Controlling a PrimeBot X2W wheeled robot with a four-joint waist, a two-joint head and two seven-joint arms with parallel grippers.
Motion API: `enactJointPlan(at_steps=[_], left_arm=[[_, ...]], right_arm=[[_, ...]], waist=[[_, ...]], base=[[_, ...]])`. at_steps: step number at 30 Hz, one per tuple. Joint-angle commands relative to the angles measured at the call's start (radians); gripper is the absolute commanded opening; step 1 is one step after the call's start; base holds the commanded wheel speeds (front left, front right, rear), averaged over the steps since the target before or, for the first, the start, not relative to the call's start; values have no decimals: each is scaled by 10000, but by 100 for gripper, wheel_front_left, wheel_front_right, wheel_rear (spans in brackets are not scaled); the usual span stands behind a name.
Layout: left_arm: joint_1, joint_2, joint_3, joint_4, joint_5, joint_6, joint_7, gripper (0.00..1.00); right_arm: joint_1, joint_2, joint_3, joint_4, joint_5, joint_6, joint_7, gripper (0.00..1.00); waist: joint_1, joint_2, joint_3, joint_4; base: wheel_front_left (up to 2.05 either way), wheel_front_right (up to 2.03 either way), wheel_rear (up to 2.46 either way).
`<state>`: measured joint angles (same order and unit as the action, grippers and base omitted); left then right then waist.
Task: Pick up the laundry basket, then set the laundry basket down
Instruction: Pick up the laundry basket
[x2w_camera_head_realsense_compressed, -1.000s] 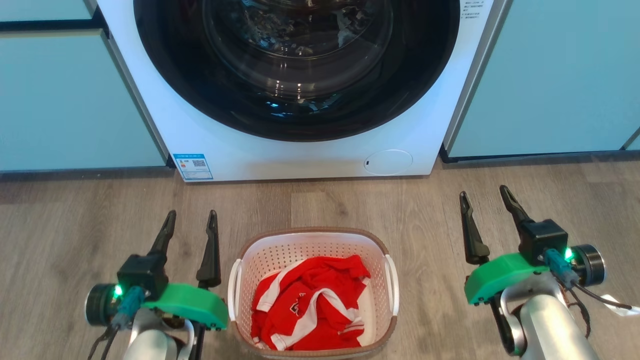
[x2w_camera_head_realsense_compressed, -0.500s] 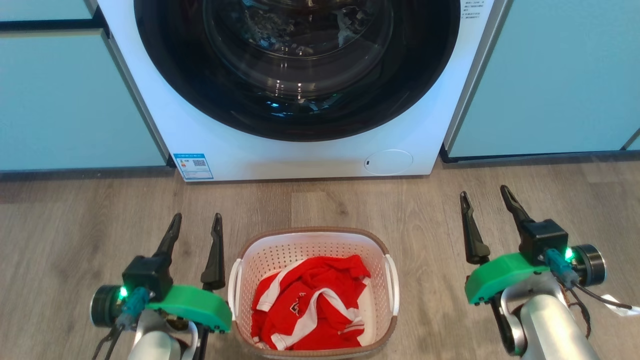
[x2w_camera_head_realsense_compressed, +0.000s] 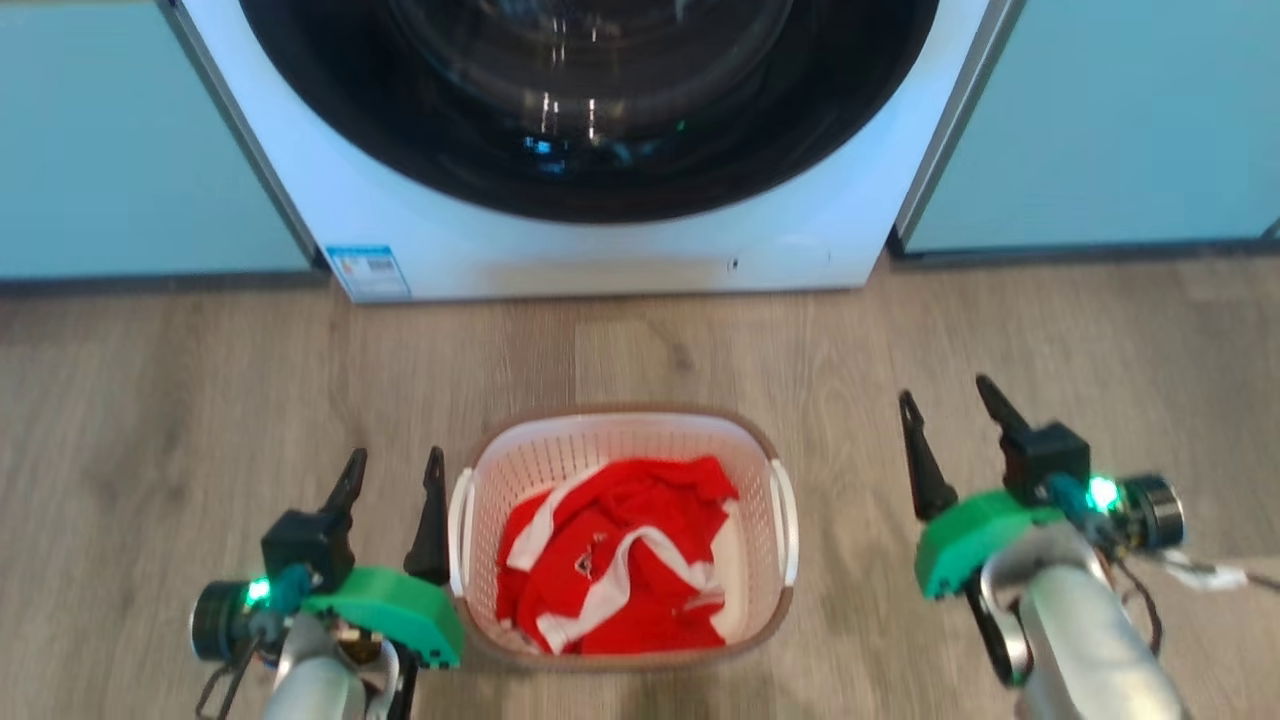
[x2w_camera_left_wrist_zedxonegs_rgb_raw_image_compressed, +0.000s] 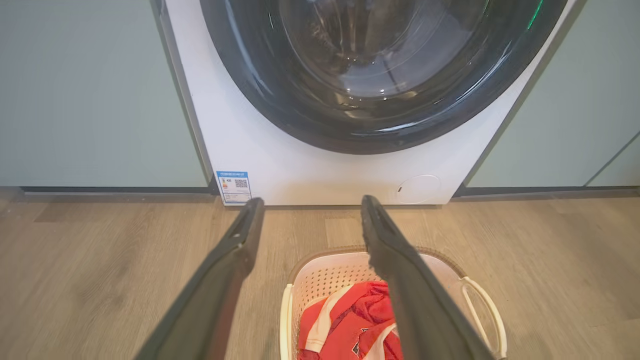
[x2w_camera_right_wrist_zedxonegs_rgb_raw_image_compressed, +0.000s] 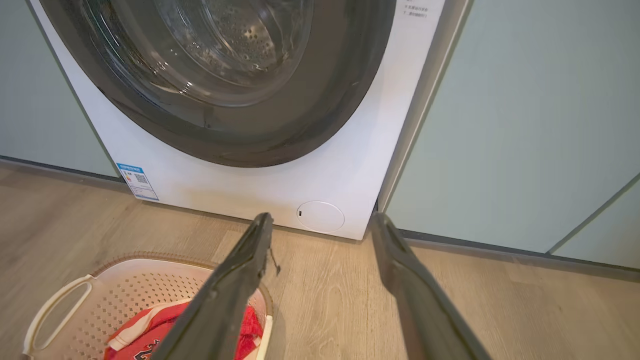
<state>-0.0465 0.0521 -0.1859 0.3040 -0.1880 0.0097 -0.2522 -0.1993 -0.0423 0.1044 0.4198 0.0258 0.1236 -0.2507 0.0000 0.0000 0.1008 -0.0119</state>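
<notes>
head view has shifted and blurred, a camera move: washing machine (x2w_camera_head_realsense_compressed: 600, 255) now sits higher and more cropped, laundry basket (x2w_camera_head_realsense_compressed: 600, 445) higher in frame. left gripper (x2w_camera_head_realsense_compressed: 392, 460) has edged in, inner finger (x2w_camera_head_realsense_compressed: 432, 520) now just beside the basket's left handle (x2w_camera_head_realsense_compressed: 458, 530). right gripper (x2w_camera_head_realsense_compressed: 945, 392) slightly nearer the basket.

laundry basket (x2w_camera_head_realsense_compressed: 560, 455) white perforated, brown woven rim; garment (x2w_camera_head_realsense_compressed: 620, 540) red with white stripes; washing machine (x2w_camera_head_realsense_compressed: 620, 255) white, door (x2w_camera_head_realsense_compressed: 600, 195) black; floor (x2w_camera_head_realsense_compressed: 200, 400) grey-brown wood grain; cabinets (x2w_camera_head_realsense_compressed: 1100, 120) pale teal.
</notes>
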Motion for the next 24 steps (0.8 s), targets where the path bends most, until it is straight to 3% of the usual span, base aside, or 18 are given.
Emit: enactJointPlan(at_steps=[1, 17, 24], left_arm=[[-753, -18, 296, -76, -28, 39, -95, 100], [-3541, 21, 369, 3444, 567, -858, -95, 100], [-4906, 155, 330, 5381, 724, -1150, -95, 100]], right_arm=[[-831, -79, 295, -47, -181, 71, 0, 100], [-3042, -79, 499, 2410, 445, 71, 776, 100], [-3844, -79, 1144, 3026, 1054, 71, 1023, 100]], waist=[[0, 0, 792, -41], [0, 0, 3855, 4], [0, 0, 5073, -58]], base=[[0, 0, 0], [0, 0, 0], [0, 0, 0]])
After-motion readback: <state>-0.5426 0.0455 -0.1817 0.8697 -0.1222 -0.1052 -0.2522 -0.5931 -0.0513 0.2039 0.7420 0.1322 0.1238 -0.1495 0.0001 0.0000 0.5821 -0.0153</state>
